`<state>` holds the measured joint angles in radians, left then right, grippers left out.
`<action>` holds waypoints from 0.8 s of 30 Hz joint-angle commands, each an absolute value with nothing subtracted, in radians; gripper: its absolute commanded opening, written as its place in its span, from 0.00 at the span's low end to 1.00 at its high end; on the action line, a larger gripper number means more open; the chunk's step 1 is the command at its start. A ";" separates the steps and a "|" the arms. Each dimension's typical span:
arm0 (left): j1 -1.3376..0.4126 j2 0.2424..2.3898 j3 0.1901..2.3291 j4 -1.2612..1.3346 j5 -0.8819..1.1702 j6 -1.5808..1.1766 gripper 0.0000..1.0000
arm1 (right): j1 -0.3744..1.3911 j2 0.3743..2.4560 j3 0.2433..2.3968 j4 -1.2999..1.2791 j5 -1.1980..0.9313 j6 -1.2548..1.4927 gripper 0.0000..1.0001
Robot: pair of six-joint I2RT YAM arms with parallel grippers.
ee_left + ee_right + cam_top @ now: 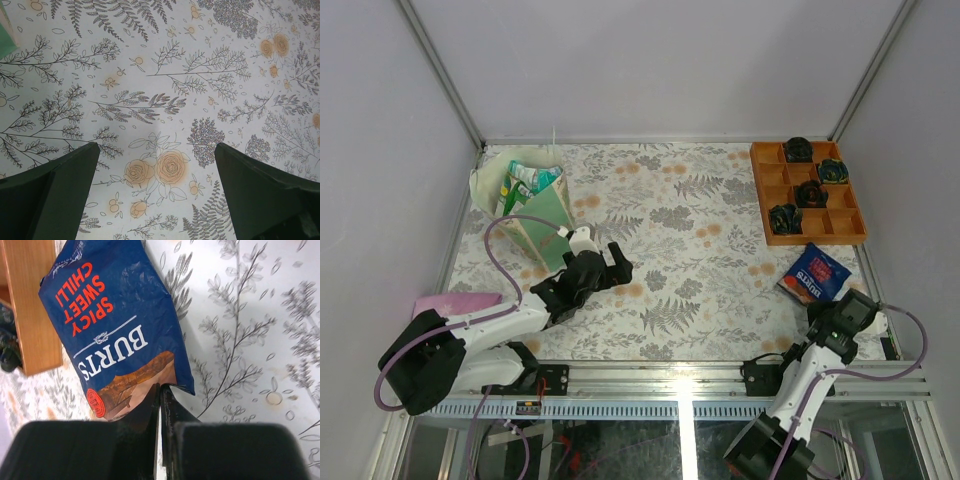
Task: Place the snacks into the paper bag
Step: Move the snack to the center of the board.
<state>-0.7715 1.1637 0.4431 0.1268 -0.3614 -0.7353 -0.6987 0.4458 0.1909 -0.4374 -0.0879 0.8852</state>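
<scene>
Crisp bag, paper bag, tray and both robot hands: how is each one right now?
BURTS crisp bag, lying flat on table.
paper bag, upright, open, packets inside.
orange tray, dark round things in four compartments.
left gripper, open, empty.
right gripper, shut at crisp bag's edge.

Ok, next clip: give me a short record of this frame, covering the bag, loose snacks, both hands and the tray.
paper bag: upright at far left, packets showing in its open top
loose snack: blue BURTS crisp bag, flat on the cloth next to the orange tray
left hand: open, empty, over bare cloth near the paper bag
right hand: shut at the crisp bag's near edge; whether it pinches the bag is unclear
tray contents: four dark round objects
</scene>
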 commanded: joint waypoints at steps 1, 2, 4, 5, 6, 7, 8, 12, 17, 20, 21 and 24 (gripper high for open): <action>-0.766 1.172 0.450 0.181 -0.356 -0.731 1.00 | -0.701 0.387 0.185 -0.496 -0.266 0.872 0.00; -0.766 1.173 0.450 0.181 -0.356 -0.730 1.00 | -0.700 0.378 0.188 -0.497 -0.286 0.872 0.00; -0.767 1.177 0.451 0.182 -0.357 -0.730 1.00 | -0.701 0.389 0.201 -0.485 -0.323 0.859 0.00; -0.767 1.176 0.453 0.180 -0.360 -0.732 1.00 | -0.700 0.408 0.206 -0.472 -0.347 0.843 0.00; -0.767 1.175 0.452 0.178 -0.364 -0.732 1.00 | -0.701 0.431 0.215 -0.463 -0.363 0.830 0.00; -0.766 1.174 0.451 0.177 -0.367 -0.733 1.00 | -0.700 0.454 0.223 -0.448 -0.382 0.815 0.00; -0.766 1.170 0.450 0.177 -0.369 -0.733 1.00 | -0.701 0.479 0.229 -0.432 -0.408 0.803 0.00; -0.766 1.166 0.447 0.178 -0.376 -0.733 1.00 | -0.694 0.581 0.243 -0.338 -0.476 0.769 0.00; -0.766 1.178 0.452 0.179 -0.378 -0.732 1.00 | -0.621 0.760 0.274 -0.275 -0.485 0.722 0.00; -0.766 1.183 0.454 0.179 -0.383 -0.732 1.00 | -0.532 0.820 0.272 -0.235 -0.445 0.727 0.00; -0.766 1.184 0.454 0.178 -0.383 -0.730 1.00 | -0.505 0.828 0.264 -0.219 -0.439 0.736 0.00; -0.766 1.187 0.455 0.179 -0.387 -0.730 1.00 | -0.426 0.837 0.250 -0.189 -0.420 0.767 0.00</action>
